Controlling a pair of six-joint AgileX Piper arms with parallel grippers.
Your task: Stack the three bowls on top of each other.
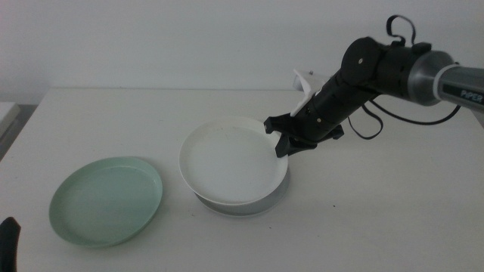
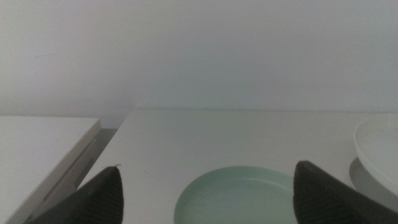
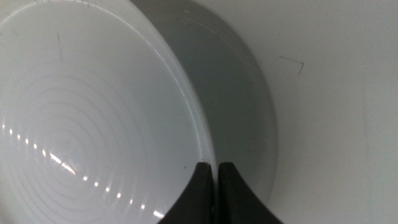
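The right end effector [image 3: 216, 177] pinches the rim of the white bowl [image 3: 81, 118], which is tilted above the grey bowl [image 3: 242, 106] on the counter [image 3: 336, 93].

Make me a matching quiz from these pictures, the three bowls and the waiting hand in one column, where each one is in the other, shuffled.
Column one:
1. white bowl
2. grey bowl
3. mint green bowl
4. left hand

Column two:
A. alone on the table, left of the stack
B. rim pinched by the right hand, tilted over another bowl
C. low at the near left edge, open
D. underneath the white one

Pairs: 1-B, 2-D, 3-A, 4-C
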